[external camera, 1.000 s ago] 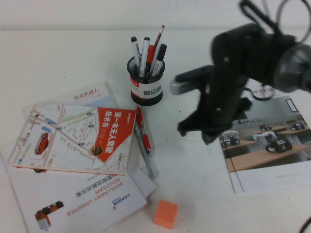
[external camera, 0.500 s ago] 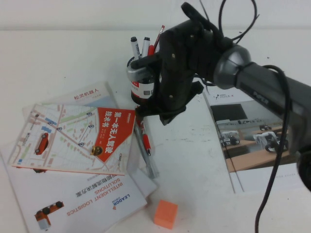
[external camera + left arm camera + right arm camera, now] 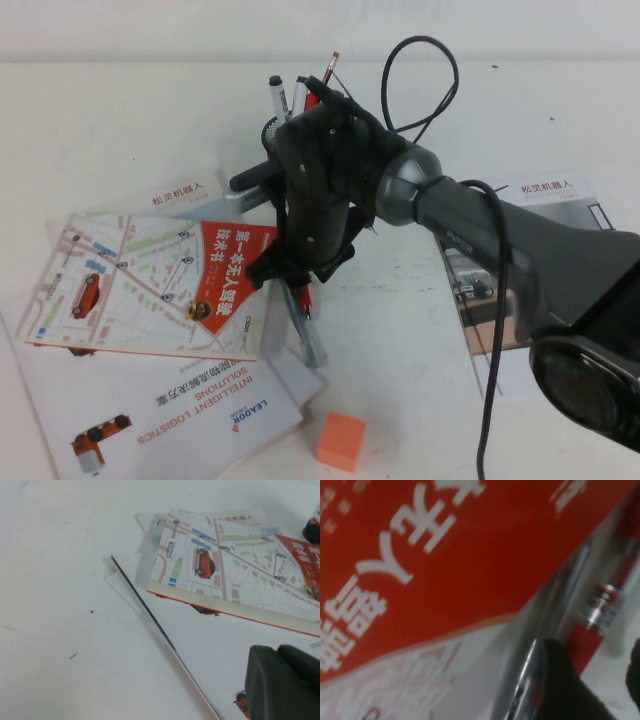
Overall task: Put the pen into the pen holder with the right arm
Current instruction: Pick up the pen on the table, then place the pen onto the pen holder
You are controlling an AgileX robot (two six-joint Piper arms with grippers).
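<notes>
The white brochure (image 3: 190, 400) reads "LEADOR" and "INTELLIGENT LOGISTICS SOLUTIONS", printed upside down.

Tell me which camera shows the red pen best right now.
Right wrist view: the red pen lies close beneath the right gripper. In the high view the arm hides all but its tip end. The left wrist view misses it.

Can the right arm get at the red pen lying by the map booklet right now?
Probably yes. The right gripper hangs right over the red pen, nothing between them, though a grey pen and the map booklet crowd it. The left gripper is away out of the high view.
</notes>
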